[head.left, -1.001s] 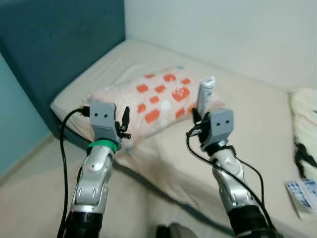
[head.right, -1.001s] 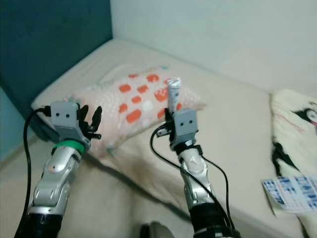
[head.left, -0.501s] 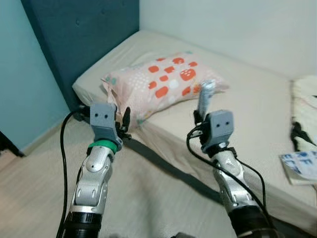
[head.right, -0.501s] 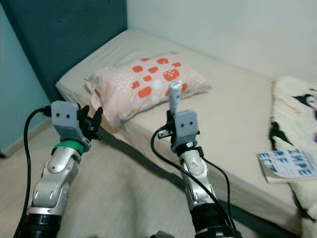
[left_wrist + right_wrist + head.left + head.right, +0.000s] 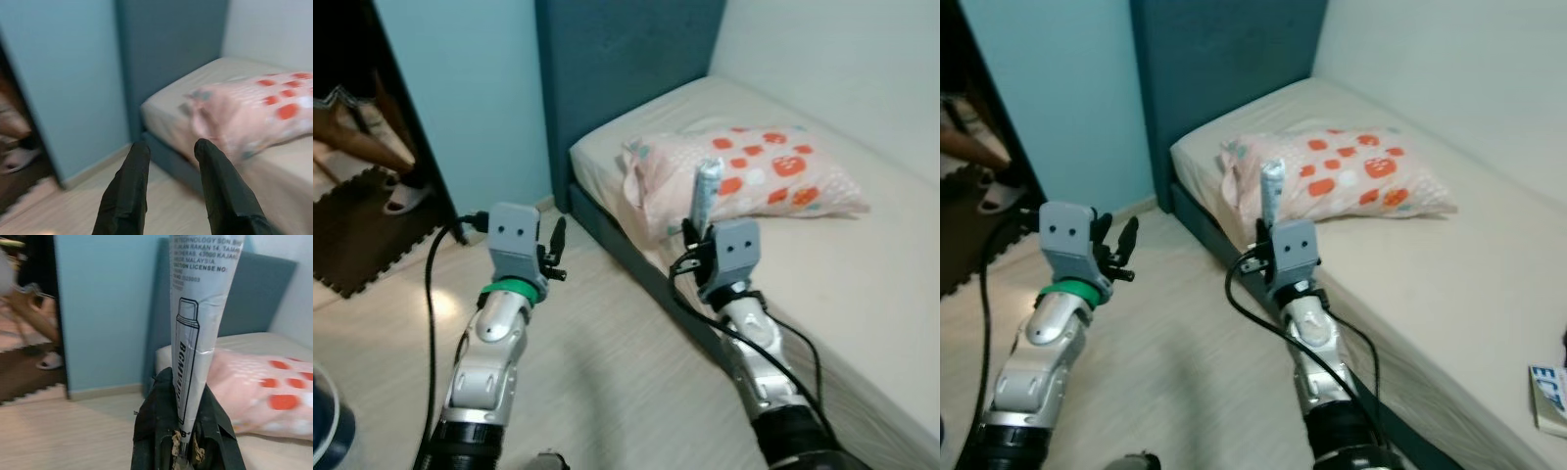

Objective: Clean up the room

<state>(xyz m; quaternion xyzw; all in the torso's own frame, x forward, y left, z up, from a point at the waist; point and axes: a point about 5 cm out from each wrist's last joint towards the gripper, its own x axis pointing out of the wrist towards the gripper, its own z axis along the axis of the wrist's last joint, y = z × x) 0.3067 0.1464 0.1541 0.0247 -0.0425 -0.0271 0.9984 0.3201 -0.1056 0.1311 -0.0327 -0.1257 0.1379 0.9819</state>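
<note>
Pinched upright in the right gripper [image 5: 697,233], a white printed tube [image 5: 203,318] awaits disposal; the left gripper [image 5: 168,161] is spread, empty.

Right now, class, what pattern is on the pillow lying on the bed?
The pillow is pale pink with orange-red and white patches, clearest in the left eye view.

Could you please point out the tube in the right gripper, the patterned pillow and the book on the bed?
tube [image 5: 203,298], right wrist view, printed middle.
pillow [image 5: 754,181], left eye view, centre.
book [image 5: 1549,392], right eye view, cover.
</note>
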